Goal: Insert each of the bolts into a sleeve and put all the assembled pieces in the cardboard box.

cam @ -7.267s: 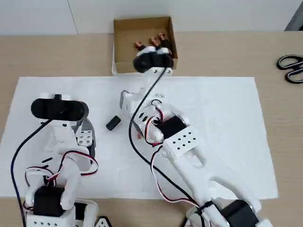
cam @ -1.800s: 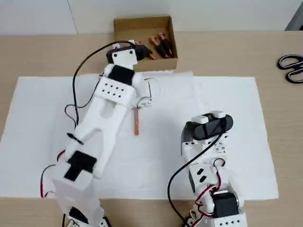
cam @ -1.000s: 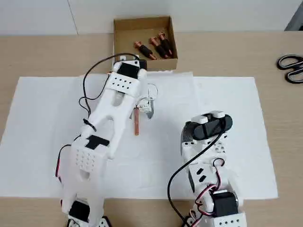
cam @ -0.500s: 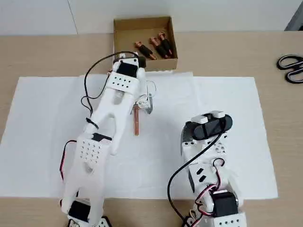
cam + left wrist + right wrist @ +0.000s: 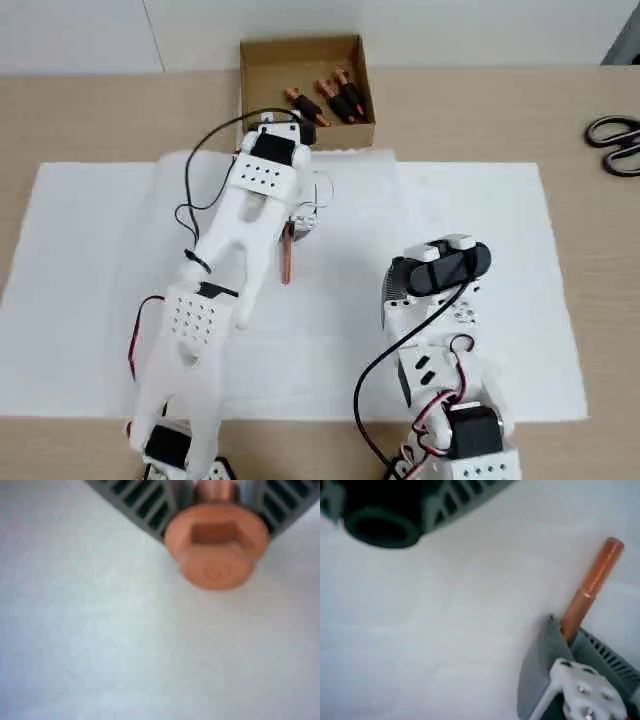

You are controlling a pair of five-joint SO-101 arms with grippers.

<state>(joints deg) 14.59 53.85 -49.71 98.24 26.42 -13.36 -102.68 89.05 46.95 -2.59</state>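
**Two Grippers Loaded, Three Pieces Boxed**

A white paper sheet covers the table centre. The cardboard box stands at its far edge and contains three assembled pieces. The left gripper, over the sheet near the box, is clamped on a copper bolt. The right gripper grasps a black sleeve.

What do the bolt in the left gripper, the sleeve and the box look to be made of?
Bolt: copper-coloured, matte head, finely ridged shank; coppery metal or tinted plastic, unclear.
Sleeve: black, dull, smooth tube, probably plastic or rubber.
Box: brown matte cardboard, folded walls.
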